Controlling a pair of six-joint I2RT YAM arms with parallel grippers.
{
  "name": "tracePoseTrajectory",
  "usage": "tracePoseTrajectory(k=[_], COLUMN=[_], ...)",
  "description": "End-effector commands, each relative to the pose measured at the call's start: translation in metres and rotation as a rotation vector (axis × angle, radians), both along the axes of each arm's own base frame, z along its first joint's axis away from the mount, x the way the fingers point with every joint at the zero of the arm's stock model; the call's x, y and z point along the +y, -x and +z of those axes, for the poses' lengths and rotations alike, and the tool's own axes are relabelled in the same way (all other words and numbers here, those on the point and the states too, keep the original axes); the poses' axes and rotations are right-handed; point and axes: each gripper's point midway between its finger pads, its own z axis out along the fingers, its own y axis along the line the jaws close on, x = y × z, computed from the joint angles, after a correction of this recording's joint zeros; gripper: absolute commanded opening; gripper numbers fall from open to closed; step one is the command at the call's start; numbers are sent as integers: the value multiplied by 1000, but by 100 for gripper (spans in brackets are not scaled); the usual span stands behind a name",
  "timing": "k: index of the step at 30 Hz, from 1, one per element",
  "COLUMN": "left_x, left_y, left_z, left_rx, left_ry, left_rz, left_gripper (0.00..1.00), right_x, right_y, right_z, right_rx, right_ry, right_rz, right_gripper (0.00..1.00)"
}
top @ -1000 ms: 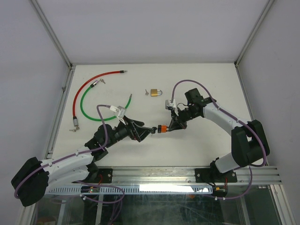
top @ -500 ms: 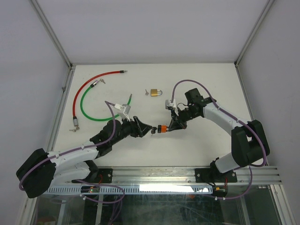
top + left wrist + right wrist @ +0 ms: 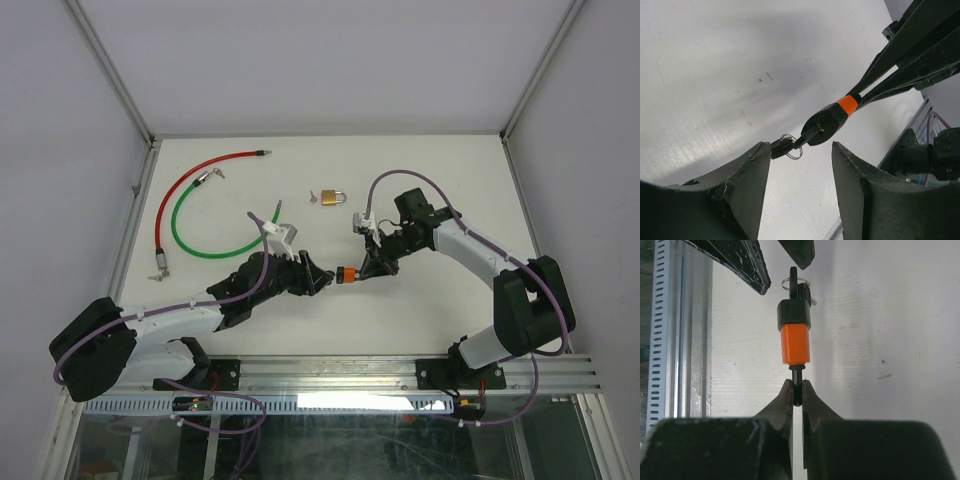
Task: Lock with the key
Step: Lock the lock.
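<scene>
A small padlock with an orange and black body hangs in the air by its thin shackle, and my right gripper is shut on that shackle. A black key sits in the lock's far end, its head and wire ring sticking out. My left gripper is open around the key head; the left finger is near the head and the right finger stands apart from it. From above, the lock is between the left gripper and the right gripper.
A brass padlock with a small key lies on the table behind the grippers. A red cable and a green cable curve at the back left. The metal rail runs along the near edge.
My left arm has stretched to the right, bringing its gripper up to the key head, and its jaws have narrowed. The right gripper and the lock have stayed put.
</scene>
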Motion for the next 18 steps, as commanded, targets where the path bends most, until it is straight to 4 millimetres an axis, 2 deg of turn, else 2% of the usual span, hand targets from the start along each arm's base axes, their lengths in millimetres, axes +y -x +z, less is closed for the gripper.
tracePoseTrajectory(k=[1,7,13,15,18], left_x=[-10,-16,-18,-18,-17], left_y=[-9,-10,-9,-9,-9], left_z=[15,12,8,8,7], left_rx=[-54,-57,-57,-64,-86], left_ry=[3,-8,-16,-19,-36], left_rz=[0,-19,-35,-40,-46], left_gripper=[52,45,31,25,6], right_x=[11,11,11,11,11], right_y=[-8,-7,-8,-7,-7], right_z=[31,31,31,32,32], right_rx=[-67,-62,-64,-64,-62], right_ry=[-99,-99,-100,-102,-100], right_rz=[24,23,23,24,22], right_gripper=[0,0,0,0,0])
